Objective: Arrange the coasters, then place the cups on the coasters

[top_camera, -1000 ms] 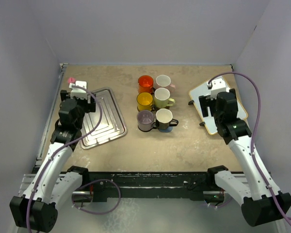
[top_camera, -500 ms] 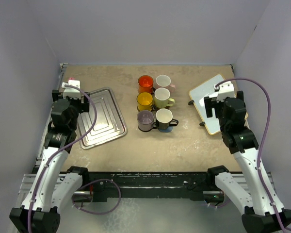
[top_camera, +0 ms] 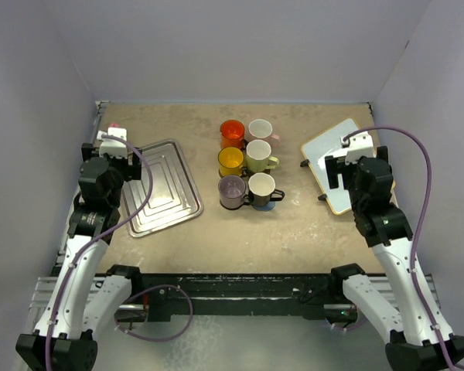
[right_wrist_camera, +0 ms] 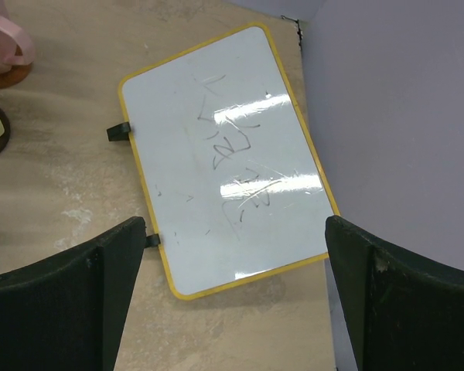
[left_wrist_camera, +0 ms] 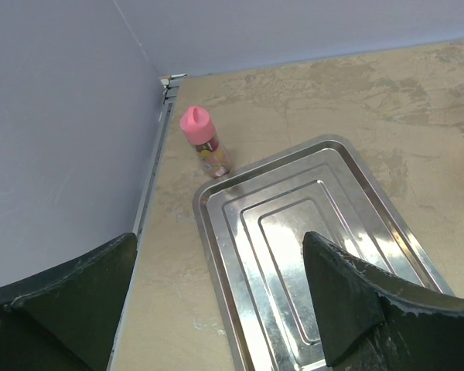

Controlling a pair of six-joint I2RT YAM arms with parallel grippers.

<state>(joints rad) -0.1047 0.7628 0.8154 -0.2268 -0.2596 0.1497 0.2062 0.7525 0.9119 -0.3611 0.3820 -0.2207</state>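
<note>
Six cups stand in a two-by-three block mid-table: red-orange (top_camera: 232, 131), pink (top_camera: 260, 129), yellow (top_camera: 230, 160), cream-green (top_camera: 258, 155), purple glass (top_camera: 232, 190) and black with a white inside (top_camera: 261, 185). Each cup sits on a coaster; a grey-blue coaster's edge (top_camera: 274, 203) shows under the black cup. The right wrist view catches the pink cup (right_wrist_camera: 4, 39) on a brown coaster (right_wrist_camera: 9, 76). My left gripper (top_camera: 114, 157) is open over the tray's left edge (left_wrist_camera: 216, 309). My right gripper (top_camera: 354, 158) is open above the whiteboard (right_wrist_camera: 236, 301). Both are empty.
A silver tray (top_camera: 170, 185) (left_wrist_camera: 294, 224) lies at the left. A pink-capped bottle (left_wrist_camera: 205, 143) stands behind it near the far-left corner. A yellow-framed whiteboard (top_camera: 321, 151) (right_wrist_camera: 224, 162) lies at the right by the wall. Walls enclose three sides.
Over the second the left arm swung left toward the wall and the right arm swung right; both grippers stayed open. The cups have not moved.
</note>
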